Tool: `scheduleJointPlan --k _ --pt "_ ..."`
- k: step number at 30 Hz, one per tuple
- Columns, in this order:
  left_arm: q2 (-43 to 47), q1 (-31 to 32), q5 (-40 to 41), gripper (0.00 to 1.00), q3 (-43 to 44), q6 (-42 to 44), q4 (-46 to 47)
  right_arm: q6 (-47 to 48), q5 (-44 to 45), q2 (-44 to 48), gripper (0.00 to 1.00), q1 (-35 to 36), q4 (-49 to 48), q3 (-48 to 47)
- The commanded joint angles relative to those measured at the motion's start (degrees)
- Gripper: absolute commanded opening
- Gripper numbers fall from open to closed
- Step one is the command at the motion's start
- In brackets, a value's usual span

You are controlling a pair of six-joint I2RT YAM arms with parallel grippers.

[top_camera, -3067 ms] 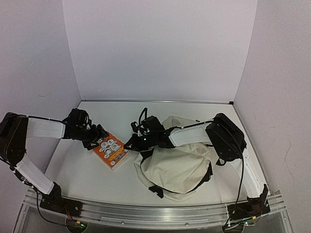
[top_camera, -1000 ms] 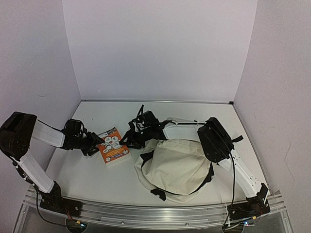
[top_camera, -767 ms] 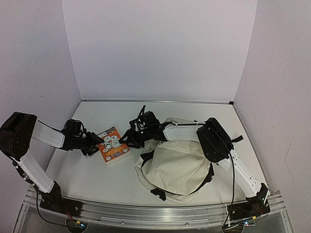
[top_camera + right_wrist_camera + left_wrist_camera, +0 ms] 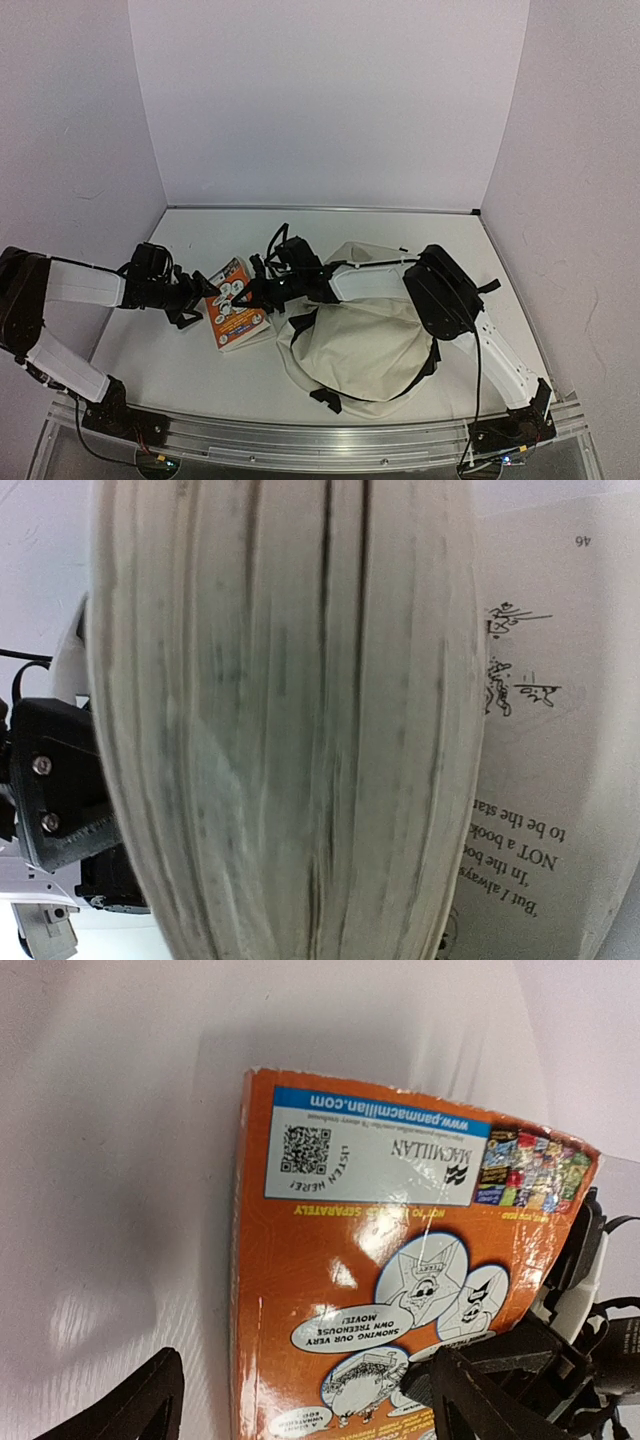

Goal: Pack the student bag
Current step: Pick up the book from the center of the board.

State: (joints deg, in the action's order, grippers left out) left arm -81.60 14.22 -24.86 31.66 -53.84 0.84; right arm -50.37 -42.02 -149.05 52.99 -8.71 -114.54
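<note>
Top external view is showing the left arm (image 4: 85, 283) reaching in from 9 o'clock across the white table (image 4: 180, 370), with the left gripper (image 4: 195, 295) sitting at the 9 o'clock edge of an orange paperback book (image 4: 228, 308). Left wrist view is showing that gripper's two black fingers (image 4: 120, 1405) standing wide apart, one beside the book and the other over its back cover. A strip of bare table is showing between the left finger and the cover, so the jaws are gaping and gripping nothing.

At the book's 3 o'clock edge the right gripper (image 4: 255, 292) is meeting it, with the right arm (image 4: 375, 280) stretching over from 3 o'clock. Right wrist view is filling up with the book's fanned page edges (image 4: 280, 730), and a printed page numbered 46 (image 4: 540, 730) is lying to their right. That gripper's own fingers are not showing, but they are clamping the book.

At the book's 4 o'clock, the cream student bag (image 4: 365, 345) is lying slumped on the table, partly under the right arm. Its black straps (image 4: 325, 396) are trailing toward 6 o'clock.
</note>
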Motion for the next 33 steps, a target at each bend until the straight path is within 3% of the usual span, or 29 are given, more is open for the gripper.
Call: scheduleJointPlan --k 1,7,11,15,18,22,29,33 --pt "11.9 -1.1 4.7 0.91 5.5 5.1 -12.8 6.6 1.2 12.2 0.0 -0.9 -3.9 0.1" --pt "20.7 -1.9 3.2 0.99 17.1 14.7 -25.1 10.6 1.0 21.8 0.0 -4.5 -3.3 2.9" --pt "20.6 -1.9 -8.7 1.0 24.6 22.1 -26.5 15.4 -0.5 28.5 0.0 -7.0 0.5 4.8" --pt "17.5 -1.9 -23.6 1.0 31.3 29.3 -26.8 24.1 0.6 33.3 0.0 -7.5 13.7 3.6" --pt "15.0 -1.7 -30.2 1.0 34.5 31.9 -27.9 28.3 0.2 35.1 0.0 -7.6 21.3 2.6" --pt "10.2 0.8 -31.1 1.0 39.9 37.5 -34.7 32.5 -5.3 37.7 0.0 -7.6 27.4 4.6" --pt "3.9 4.7 -28.4 1.0 44.3 42.9 -41.2 35.3 -14.9 42.5 0.0 -7.4 29.6 11.1" --pt "-1.0 10.0 -29.4 1.0 47.9 46.1 -46.3 36.9 -18.2 43.0 0.0 -7.2 31.6 12.9"
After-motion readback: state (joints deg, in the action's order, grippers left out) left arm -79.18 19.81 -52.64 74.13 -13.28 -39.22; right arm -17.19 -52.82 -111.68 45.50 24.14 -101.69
